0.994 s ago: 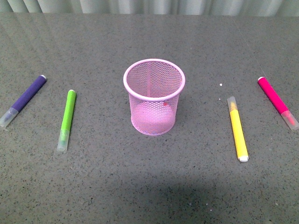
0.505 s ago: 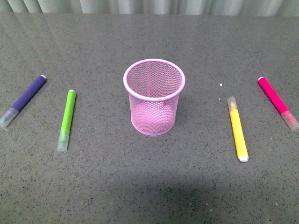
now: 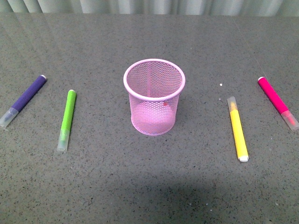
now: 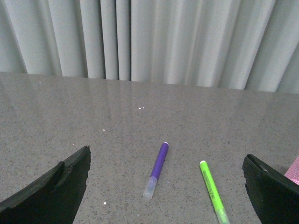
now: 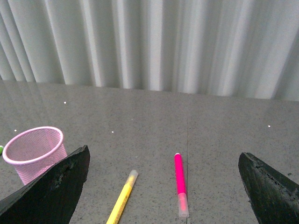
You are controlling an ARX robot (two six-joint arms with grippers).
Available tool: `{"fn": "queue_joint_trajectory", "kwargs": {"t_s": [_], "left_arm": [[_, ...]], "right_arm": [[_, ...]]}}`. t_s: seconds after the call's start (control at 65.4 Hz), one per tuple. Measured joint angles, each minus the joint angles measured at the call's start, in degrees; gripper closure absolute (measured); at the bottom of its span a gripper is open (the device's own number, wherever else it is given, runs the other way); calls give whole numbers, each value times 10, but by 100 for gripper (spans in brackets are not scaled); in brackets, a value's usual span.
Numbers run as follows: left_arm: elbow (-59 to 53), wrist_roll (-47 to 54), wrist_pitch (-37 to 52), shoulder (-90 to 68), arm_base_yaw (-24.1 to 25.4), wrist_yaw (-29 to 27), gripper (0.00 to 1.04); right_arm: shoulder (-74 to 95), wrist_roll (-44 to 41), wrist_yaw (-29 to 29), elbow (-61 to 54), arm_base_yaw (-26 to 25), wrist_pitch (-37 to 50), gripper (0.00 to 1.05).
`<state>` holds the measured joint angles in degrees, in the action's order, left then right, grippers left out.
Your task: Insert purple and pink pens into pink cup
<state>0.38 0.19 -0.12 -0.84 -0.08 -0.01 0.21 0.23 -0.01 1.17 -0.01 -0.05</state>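
Nothing had moved: left claw [image 4: 167, 156] and right claw [image 5: 163, 151] hung spread and empty, purple pen [image 3: 25, 99] lay left of the pink cup [image 3: 154, 116], pink pen [image 3: 276, 100] right, so no pickup had begun.

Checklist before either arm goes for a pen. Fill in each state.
1. Pink cup upright, mouth free, no pen in it: ok.
2. Purple pen lying flat, apart from the green pen: ok.
3. Pink pen lying flat, apart from the yellow pen: ok.
4. Left pincer open and holding nothing, purple pen ahead of it: ok.
5. Right pincer open and holding nothing, pink pen ahead of it: ok.
6. Height of each pincer above the tabletop: cannot tell, neither arm shows in the front view.
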Motion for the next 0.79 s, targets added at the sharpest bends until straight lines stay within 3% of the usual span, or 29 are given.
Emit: {"fn": "queue_joint_trajectory", "kwargs": {"t_s": [0.795], "left_arm": [[0,0,0,0,0,0,8]], "right_arm": [[0,0,0,0,0,0,7]]}}
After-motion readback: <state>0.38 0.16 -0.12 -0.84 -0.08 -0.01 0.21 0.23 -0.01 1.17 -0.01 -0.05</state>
